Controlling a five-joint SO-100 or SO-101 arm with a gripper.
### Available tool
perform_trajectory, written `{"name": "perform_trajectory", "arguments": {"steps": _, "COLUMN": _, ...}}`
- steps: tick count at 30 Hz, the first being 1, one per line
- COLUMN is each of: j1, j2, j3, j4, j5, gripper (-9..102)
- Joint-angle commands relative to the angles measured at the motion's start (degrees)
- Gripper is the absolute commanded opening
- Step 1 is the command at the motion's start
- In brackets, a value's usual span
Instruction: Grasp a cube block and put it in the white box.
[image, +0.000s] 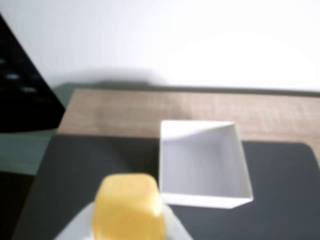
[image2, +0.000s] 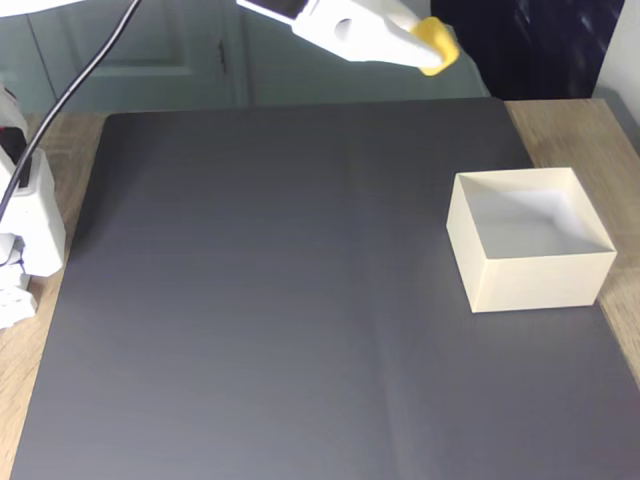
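My white gripper (image2: 438, 48) is raised high above the dark mat, shut on the yellow cube block (image2: 438, 45). In the wrist view the cube block (image: 129, 209) sits close to the lens at the bottom, held at the tip of the gripper (image: 129, 225), with white finger parts showing beside it. The white box (image2: 530, 262) stands open-topped on the mat at the right in the fixed view, below and to the right of the gripper. In the wrist view the white box (image: 202, 162) lies just right of and beyond the cube, its inside showing nothing.
A dark grey mat (image2: 270, 300) covers most of the wooden table (image2: 570, 125). The arm's white base (image2: 25, 230) and a black cable (image2: 80, 85) stand at the left edge. A pale wall (image: 175, 40) rises behind the table in the wrist view.
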Motion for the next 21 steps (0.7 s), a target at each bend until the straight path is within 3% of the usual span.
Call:
{"name": "perform_trajectory", "arguments": {"steps": 1, "j1": 3.3, "j2": 1.3, "j3": -4.8, "j4": -2.8, "j5": 0.2, "gripper": 0}}
{"name": "perform_trajectory", "arguments": {"steps": 13, "j1": 9.0, "j2": -20.8, "j3": -26.6, "j4": -6.0, "j5": 0.3, "gripper": 0}}
{"name": "perform_trajectory", "arguments": {"steps": 21, "j1": 8.6, "j2": -28.9, "j3": -28.7, "j4": -6.3, "j5": 0.7, "gripper": 0}}
